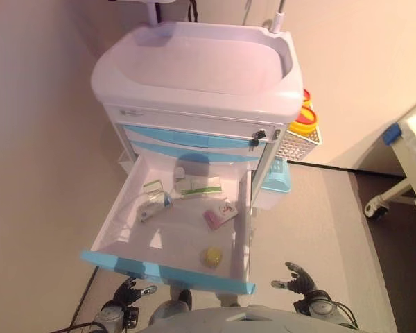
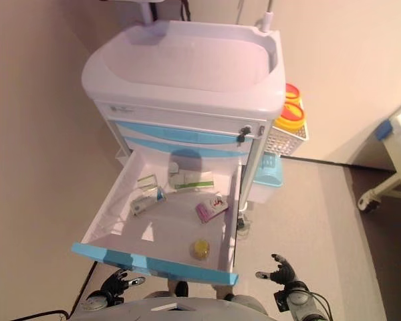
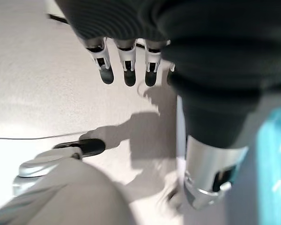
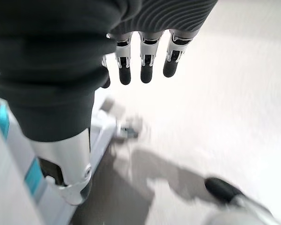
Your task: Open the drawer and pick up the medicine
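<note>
The white medical cart [image 1: 194, 69] has its lower drawer [image 1: 125, 229] pulled far out, its blue front [image 1: 163, 270] nearest me. Inside lie a pink medicine box [image 1: 220, 214], a yellow round container [image 1: 213, 257], a white-and-green box [image 1: 200, 186], a small green-labelled packet [image 1: 153, 186] and a white-and-blue box [image 1: 152, 207]. My left hand [image 1: 128, 291] hangs low below the drawer front, fingers [image 3: 126, 70] straight and holding nothing. My right hand [image 1: 298, 279] hangs low to the right of the drawer, fingers [image 4: 147, 65] straight and empty.
A wire basket with yellow and red containers [image 1: 304, 125] hangs on the cart's right side, a light blue bin [image 1: 277, 177] below it. A wall runs along the left. A white wheeled frame [image 1: 402, 173] stands at the right.
</note>
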Tool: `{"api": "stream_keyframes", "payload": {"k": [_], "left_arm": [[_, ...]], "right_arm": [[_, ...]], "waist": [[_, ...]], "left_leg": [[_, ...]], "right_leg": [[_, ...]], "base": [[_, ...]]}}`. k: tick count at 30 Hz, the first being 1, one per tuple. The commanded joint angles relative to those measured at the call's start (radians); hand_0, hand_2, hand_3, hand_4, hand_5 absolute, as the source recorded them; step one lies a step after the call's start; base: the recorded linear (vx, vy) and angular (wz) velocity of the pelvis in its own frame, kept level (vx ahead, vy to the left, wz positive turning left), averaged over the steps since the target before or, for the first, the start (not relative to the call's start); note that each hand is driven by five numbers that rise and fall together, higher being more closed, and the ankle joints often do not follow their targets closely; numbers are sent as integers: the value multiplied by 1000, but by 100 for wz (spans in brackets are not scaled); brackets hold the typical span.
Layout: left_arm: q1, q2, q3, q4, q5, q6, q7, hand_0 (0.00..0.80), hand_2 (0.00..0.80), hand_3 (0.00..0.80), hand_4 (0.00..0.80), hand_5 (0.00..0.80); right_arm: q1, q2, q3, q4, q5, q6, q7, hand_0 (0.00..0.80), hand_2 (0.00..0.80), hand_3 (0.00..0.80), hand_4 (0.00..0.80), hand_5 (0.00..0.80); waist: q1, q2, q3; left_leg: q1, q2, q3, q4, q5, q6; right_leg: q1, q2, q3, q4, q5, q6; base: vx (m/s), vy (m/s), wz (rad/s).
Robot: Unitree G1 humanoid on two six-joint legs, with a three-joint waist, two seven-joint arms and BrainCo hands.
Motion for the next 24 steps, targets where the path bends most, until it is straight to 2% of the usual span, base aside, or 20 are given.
{"api": "stream_keyframes", "payload": {"k": [1, 6, 8, 11, 14, 19, 21, 22, 24], "left_arm": [[-35, -12, -18, -20, 62, 19, -29, 0, 0, 0, 0, 0], [5, -12, -30, -10, 70, 73, -53, 0, 0, 0, 0, 0], [28, -13, -10, -3, 66, 82, -52, 0, 0, 0, 0, 0], [56, -5, 33, 2, 78, 96, -64, 0, 0, 0, 0, 0], [62, 5, 53, 10, 91, 102, -73, 0, 0, 0, 0, 0], [58, 21, 50, 2, 91, 115, -77, 0, 0, 0, 0, 0], [57, 21, 47, -2, 91, 117, -75, 0, 0, 0, 0, 0], [53, 24, 37, -17, 84, 123, -70, 0, 0, 0, 0, 0], [48, 28, 28, -27, 80, 131, -71, 0, 0, 0, 0, 0]], "right_arm": [[-52, -40, -12, -102, 29, -59, -131, 0, 0, 0, 0, 0], [-36, -69, -33, -367, 9, -79, -207, 0, 0, 0, 0, 0], [-22, -89, -26, -547, -30, -51, -204, 0, 0, 0, 0, 0], [2, -122, -15, -796, -133, -58, -171, 0, 0, 0, 0, 0], [-11, -193, 11, -939, -232, -138, -84, 0, 0, 0, 0, 0], [-87, -339, 90, -1050, -321, -241, 36, 0, 0, 0, 0, 0], [-99, -356, 103, -1062, -312, -243, 48, 0, 0, 0, 0, 0], [-144, -406, 145, -1099, -319, -266, 88, 0, 0, 0, 0, 0], [-172, -418, 176, -1114, -316, -262, 109, 0, 0, 0, 0, 0]], "waist": [[-17, -18, 24], [-51, -20, 20], [-64, -24, 19], [-81, -28, 20], [-83, -31, 19], [-57, -40, 20], [-51, -41, 19], [-31, -46, 22], [-21, -47, 22]], "left_leg": [[27, -74, 17, 35, -125, 52], [40, -73, 54, 7, -128, 63], [41, -72, 67, -2, -130, 64], [39, -70, 82, -9, -131, 66], [30, -70, 91, -6, -134, 66], [20, -69, 85, 0, -137, 66], [19, -69, 82, -1, -137, 65], [17, -69, 68, -2, -136, 65], [13, -69, 62, -2, -135, 64]], "right_leg": [[38, -15, 58, -104, 120, 71], [22, -17, 98, -129, 151, 89], [12, -20, 108, -131, 157, 95], [-5, -25, 117, -128, 160, 103], [-20, -29, 122, -122, 158, 109], [-26, -37, 110, -119, 153, 115], [-25, -38, 107, -119, 153, 115], [-20, -40, 97, -121, 150, 116], [-21, -41, 92, -120, 147, 115]], "base": [[16, 46, -27], [4, 49, -36], [-20, 41, -33], [-28, 34, -24], [-29, 23, -17], [-9, -1, -2], [2, -29, 5], [2, -53, 9], [-1, -41, 14]]}}
